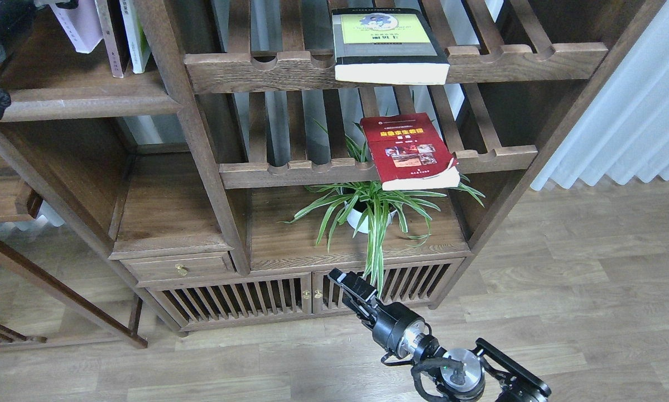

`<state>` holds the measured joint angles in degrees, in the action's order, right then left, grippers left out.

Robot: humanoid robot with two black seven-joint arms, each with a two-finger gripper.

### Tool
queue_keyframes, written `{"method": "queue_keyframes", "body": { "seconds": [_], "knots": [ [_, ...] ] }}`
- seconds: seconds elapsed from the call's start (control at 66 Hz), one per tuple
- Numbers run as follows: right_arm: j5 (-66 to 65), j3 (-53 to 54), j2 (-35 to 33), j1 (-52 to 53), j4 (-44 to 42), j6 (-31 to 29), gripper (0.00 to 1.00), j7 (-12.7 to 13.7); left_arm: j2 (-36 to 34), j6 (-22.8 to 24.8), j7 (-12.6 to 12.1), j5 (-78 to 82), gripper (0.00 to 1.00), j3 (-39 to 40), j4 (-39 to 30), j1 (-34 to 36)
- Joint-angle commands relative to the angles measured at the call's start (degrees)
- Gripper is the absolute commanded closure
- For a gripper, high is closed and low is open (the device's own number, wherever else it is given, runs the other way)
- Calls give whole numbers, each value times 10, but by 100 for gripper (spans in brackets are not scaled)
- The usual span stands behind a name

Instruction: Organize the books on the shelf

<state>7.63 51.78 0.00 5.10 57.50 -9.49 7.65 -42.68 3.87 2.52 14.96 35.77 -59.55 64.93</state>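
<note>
Right tool [346, 283], fingers indistinct, aperture not discernible, holding nothing visible; above it, red book [409, 149] overhangs its rack: stiff, light, graspable at the projecting edge.

Right arm enters from bottom edge, right of centre, forearm angled up and to the left. Silver wrist joints exposed. Right end effector [342, 277] at the far end, dark, seen nearly end-on; fingers indistinct, aperture not discernible. Left arm: only dark parts at upper-left edge; its end effector not identifiable.
</note>
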Motion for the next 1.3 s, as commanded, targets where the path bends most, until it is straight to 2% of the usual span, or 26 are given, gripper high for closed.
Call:
{"method": "queue_keyframes", "body": {
  "seconds": [0.0,0.182,0.303,0.485,0.622,0.773,0.834,0.97,1.001,1.107,1.183,1.289],
  "knots": [
    [0,1,0,0,1,0,2,0,-6,7,0,6,96,-1,0,-3],
    [0,1,0,0,1,0,2,0,-11,12,15,7,94,-2,8,-18],
    [0,1,0,0,1,0,2,0,-9,15,36,7,94,-3,9,-23],
    [0,1,0,0,1,0,2,0,-6,15,41,8,94,-3,16,-24],
    [0,1,0,-3,1,0,2,0,0,15,68,8,92,-5,29,-31],
    [0,0,0,-3,2,-1,2,0,3,15,71,7,92,-8,32,-36],
    [0,1,0,-3,2,0,2,0,8,15,71,8,86,-8,34,-36],
    [0,1,0,-3,1,0,2,0,16,15,72,8,82,-8,34,-36],
    [0,0,0,-3,1,0,2,0,19,15,71,8,78,-8,35,-36],
    [0,1,0,-3,2,0,2,0,24,14,71,8,72,-7,38,-36],
    [0,1,0,-3,1,-1,2,0,25,13,67,9,59,-7,42,-35],
    [0,0,0,-3,1,0,2,0,24,13,65,14,54,-6,42,-34]
  ]
}}
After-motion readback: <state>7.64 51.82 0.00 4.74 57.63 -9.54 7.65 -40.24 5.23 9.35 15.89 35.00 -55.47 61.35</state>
